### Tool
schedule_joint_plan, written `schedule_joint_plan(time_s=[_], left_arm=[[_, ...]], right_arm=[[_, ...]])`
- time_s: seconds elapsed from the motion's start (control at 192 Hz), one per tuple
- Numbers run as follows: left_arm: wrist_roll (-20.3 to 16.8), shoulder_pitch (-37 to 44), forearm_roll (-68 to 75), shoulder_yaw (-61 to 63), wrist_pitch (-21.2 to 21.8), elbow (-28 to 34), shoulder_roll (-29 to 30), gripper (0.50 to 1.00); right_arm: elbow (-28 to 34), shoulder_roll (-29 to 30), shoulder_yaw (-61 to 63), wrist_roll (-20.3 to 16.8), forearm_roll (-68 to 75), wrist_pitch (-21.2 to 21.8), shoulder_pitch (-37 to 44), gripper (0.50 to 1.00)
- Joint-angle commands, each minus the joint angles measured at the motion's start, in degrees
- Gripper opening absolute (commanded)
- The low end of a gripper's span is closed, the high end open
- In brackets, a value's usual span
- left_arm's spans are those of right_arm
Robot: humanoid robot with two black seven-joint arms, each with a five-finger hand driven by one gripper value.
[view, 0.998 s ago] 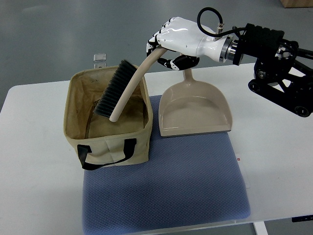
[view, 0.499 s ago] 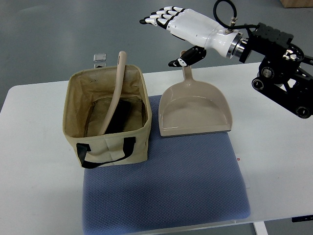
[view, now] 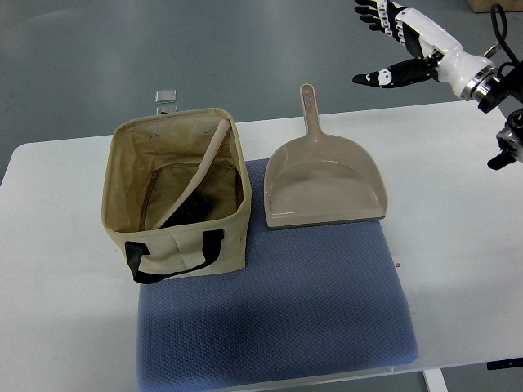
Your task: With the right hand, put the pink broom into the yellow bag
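Broom (view: pixel 198 175) lies inside the yellow bag (view: pixel 176 242), handle leaning on the rim, well down-left of the right hand (view: pixel 406 45), raised with fingers spread, empty, above the dustpan (view: pixel 323 184).

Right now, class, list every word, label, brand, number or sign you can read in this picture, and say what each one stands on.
None can be read.
Bag: no print shows on its cloth or black handle.
Dustpan: plain, no mark.
Mat: plain.
Table: a tiny red mark near the mat's right edge, too small to read.
Right hand: no lettering visible.
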Motion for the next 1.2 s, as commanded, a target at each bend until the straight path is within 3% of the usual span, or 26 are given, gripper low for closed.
schedule_joint_plan(time_s=[0.0, 0.104, 0.369, 1.196], left_arm=[[0.0, 0.0, 0.0, 0.0, 0.0, 0.0, 0.0, 1.000], [0.0, 0.0, 0.0, 0.0, 0.0, 0.0, 0.0, 1.000], [0.0, 0.0, 0.0, 0.0, 0.0, 0.0, 0.0, 1.000], [0.0, 0.0, 0.0, 0.0, 0.0, 0.0, 0.0, 1.000]], right_arm=[[-4.5, 0.7, 2.2, 0.0, 9.0, 3.7, -2.6, 0.926], [-8.5, 2.2, 3.9, -0.1, 19.4, 6.7, -4.3, 0.926], [-12.4, 5.1, 4.3, -0.2, 34.4, 7.0, -8.3, 0.926], [-14.3, 10.3, 4.2, 0.1, 37.4, 7.4, -13.5, 0.930]])
